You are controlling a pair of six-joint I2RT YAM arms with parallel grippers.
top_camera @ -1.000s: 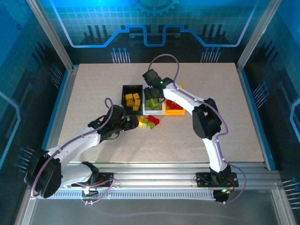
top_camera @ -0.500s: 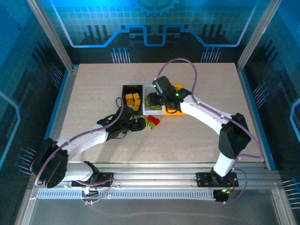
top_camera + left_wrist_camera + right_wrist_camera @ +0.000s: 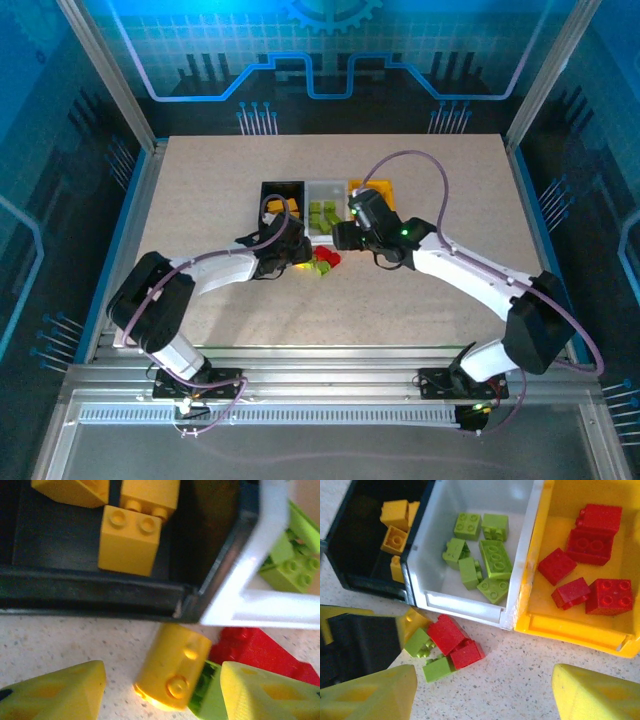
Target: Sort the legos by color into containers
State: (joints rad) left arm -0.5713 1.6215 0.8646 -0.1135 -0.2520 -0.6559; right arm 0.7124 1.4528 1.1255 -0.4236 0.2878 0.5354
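Speckled table [image 3: 70, 640]: both jaws gape, left's straddling yellow brick [image 3: 172, 667] (green brick [image 3: 203, 694] half-hidden).

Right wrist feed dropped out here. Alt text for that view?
Three bins side by side: black bin holding yellow bricks, white bin holding green bricks, yellow bin holding red bricks. Loose red and green bricks lie on the table before them, near the open right gripper.

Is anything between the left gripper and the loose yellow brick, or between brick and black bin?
The left gripper straddles the yellow brick; a green brick sits against it between the fingers. Beyond, only the wall of the black bin.
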